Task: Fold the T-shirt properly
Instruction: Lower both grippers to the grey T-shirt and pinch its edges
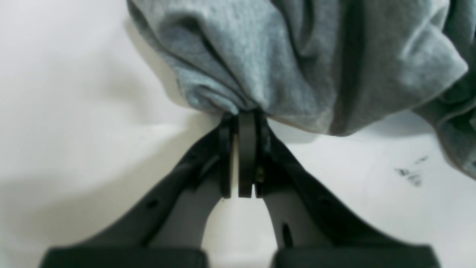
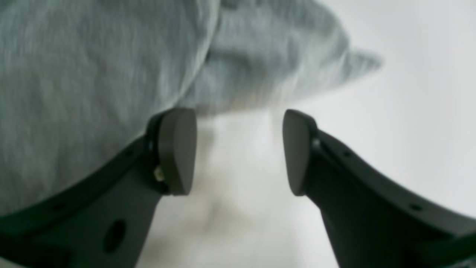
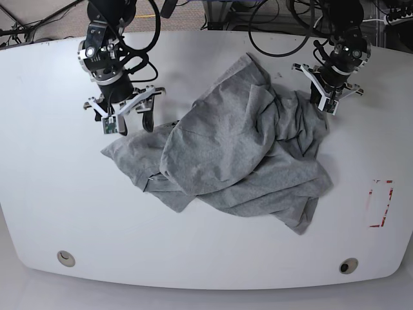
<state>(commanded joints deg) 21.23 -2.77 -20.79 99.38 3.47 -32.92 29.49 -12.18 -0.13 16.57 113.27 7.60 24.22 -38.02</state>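
Note:
The heather-grey T-shirt (image 3: 239, 155) lies crumpled in a heap across the middle of the white table (image 3: 51, 194). My left gripper (image 1: 245, 115) is shut on a bunched edge of the T-shirt (image 1: 297, 56). In the base view this left gripper (image 3: 321, 106) is at the cloth's upper right edge. My right gripper (image 2: 238, 149) stands open with only table between its pads, and the T-shirt (image 2: 74, 74) lies just past its fingertips. In the base view the right gripper (image 3: 134, 124) hangs over the shirt's left corner. No lettering shows.
A red outlined rectangle (image 3: 381, 203) is marked on the table at the right. Two round holes (image 3: 64, 258) (image 3: 348, 265) sit near the front edge. Cables (image 3: 277, 26) trail along the back edge. Dark smudges (image 1: 411, 175) mark the table beside the left gripper.

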